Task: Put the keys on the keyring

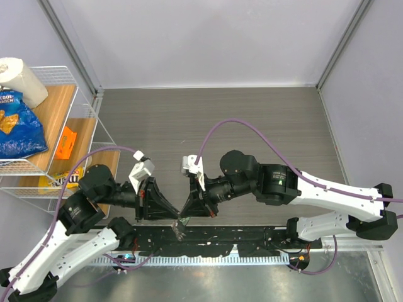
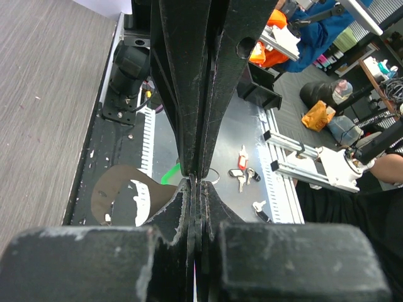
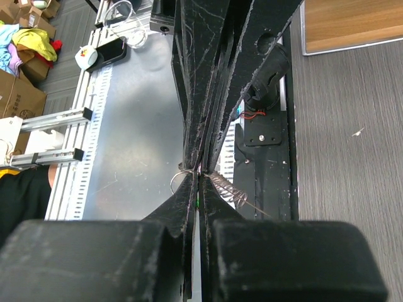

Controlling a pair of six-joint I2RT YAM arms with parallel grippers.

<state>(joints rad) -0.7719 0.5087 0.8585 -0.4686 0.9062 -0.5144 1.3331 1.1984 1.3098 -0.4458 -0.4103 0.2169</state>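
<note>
Two robot arms meet tip to tip over the near edge of the counter. My right end effector is clenched on the keyring, steadying it in the air, with its chain trailing aside. My left end effector is clenched on the keyring too.

Left arm and right arm: white shells, black joint housings, a purple cable along each, white camera mounts at the wrists. Fingers black, wedge-shaped, heavily scratched, edges chipped.
</note>
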